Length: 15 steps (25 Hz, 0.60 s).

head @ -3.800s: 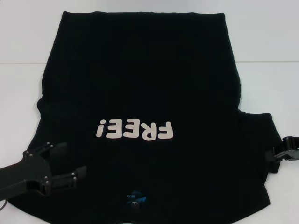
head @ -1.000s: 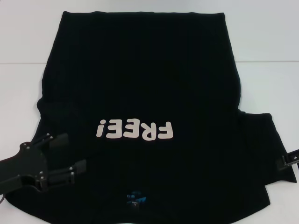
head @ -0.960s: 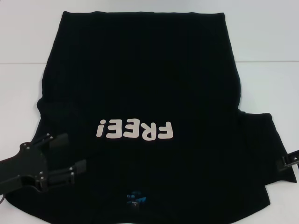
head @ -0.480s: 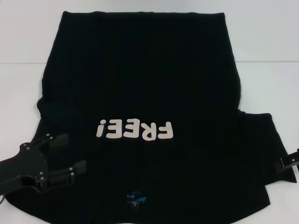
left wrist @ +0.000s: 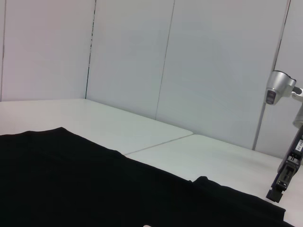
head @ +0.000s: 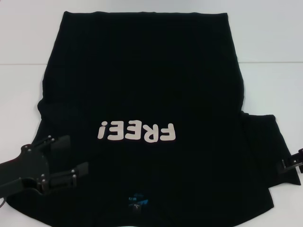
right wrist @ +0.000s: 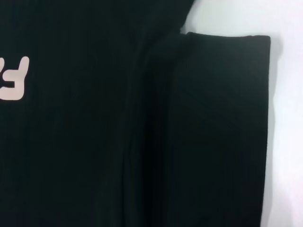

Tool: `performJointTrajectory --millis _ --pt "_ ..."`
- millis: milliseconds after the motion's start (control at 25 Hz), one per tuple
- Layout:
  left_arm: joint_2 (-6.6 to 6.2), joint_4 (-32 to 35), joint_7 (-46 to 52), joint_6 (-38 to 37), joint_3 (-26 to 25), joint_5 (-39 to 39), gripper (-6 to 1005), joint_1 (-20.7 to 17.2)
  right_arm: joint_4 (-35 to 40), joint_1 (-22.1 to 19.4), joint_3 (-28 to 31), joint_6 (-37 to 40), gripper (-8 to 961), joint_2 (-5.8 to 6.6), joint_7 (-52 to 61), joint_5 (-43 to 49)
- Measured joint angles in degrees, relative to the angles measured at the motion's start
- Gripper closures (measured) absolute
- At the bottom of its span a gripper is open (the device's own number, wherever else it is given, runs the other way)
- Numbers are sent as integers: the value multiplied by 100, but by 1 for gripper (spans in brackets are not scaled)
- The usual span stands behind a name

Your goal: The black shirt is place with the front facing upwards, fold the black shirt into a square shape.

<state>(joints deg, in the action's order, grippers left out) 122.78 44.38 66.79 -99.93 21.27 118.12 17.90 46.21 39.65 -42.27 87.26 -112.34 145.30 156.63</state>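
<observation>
1. The black shirt (head: 142, 94) lies flat across the tabletop (head: 265, 42), lettering up.
2. The left gripper (head: 66, 158), fingers parted, hovers over the near-left sleeve; a shallow pinch could bunch the fabric.
3. The right gripper (head: 291, 163) sits at the right sleeve's edge, its fingers probably unreadable.

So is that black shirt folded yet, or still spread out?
Mostly spread out. The black shirt lies flat, lettering up, one sleeve out beside the right hand; the sleeve under the left hand looks tucked in.
</observation>
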Motion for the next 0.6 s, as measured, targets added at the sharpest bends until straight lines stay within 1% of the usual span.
performJointTrajectory --millis 600 --pt "0 0 0 0 0 0 64 12 -72 39 -89 -43 135 -24 31 0"
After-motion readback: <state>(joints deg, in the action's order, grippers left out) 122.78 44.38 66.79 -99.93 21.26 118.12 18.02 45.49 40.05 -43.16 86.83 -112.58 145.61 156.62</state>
